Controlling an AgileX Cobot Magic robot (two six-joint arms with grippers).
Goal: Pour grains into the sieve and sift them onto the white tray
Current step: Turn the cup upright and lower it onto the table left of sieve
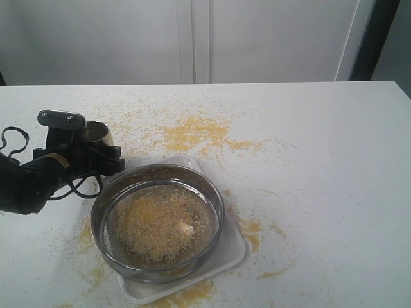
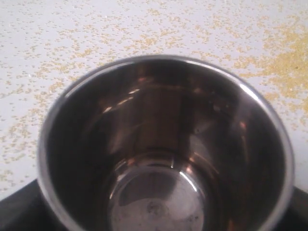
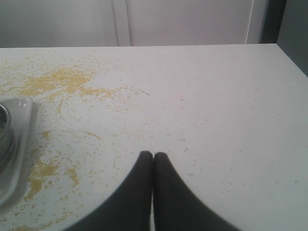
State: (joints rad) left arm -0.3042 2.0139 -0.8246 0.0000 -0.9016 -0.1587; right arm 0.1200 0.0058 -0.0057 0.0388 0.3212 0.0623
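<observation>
Starting at the left gripper (image 1: 103, 154): spread pretty wide but clamped around the small steel cup (image 1: 96, 133), over on the left of the table (image 1: 334, 179). Held upright, mouth up. Peering straight down into it from the left wrist view: bare shiny metal all the way to the bottom, with black fingers (image 2: 14, 214) poking in at the corners. Can't tell whether standing on the table or hanging just above it.

Then the right gripper (image 3: 153, 161): squeezed fully shut, tips pressed together, gripping nothing, hovering over the table well off to the right of the tray.

Moving outward from the cup: right beside it, nearer the exterior camera, the sieve (image 1: 217, 215), parked on the white tray (image 1: 231, 260) and covering most of it, leaving only the back, right and front edges showing. Inside the sieve, a flat heap of grains (image 1: 157, 228), mostly yellow with a few pale bits near the middle. Plenty scattered over the table too: a thick yellow spill (image 1: 192, 131) behind the sieve, thinner smears to the right of the tray and off its front left.
</observation>
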